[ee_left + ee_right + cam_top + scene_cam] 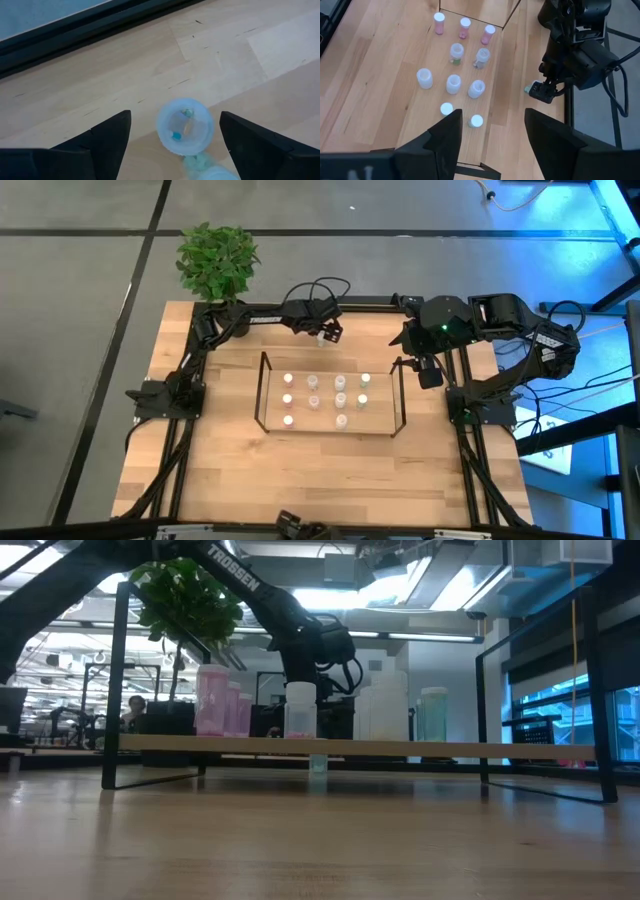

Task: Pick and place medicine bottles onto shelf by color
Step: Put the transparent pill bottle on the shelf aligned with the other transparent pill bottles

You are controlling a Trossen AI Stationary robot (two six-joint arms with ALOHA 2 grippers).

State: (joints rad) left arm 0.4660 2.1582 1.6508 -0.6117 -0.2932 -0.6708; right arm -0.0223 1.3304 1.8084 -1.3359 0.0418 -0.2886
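Observation:
The shelf [265, 395] stands mid-table, and its board [400, 748] carries several medicine bottles [340, 400]: pink at the left, pale in the middle, green at the right. One greenish bottle [185, 126] with a whitish top stands upright on the table behind the shelf; it also shows in the low view [318, 766]. My left gripper [327, 335] is open above it, one finger on either side and both clear of it. My right gripper [430, 375] is open and empty over the shelf's right end.
A potted green plant [217, 260] stands at the table's far left corner. The black frame [370, 307] runs along the far edge just behind the left gripper. Bare wooden tabletop [330, 480] lies in front of the shelf.

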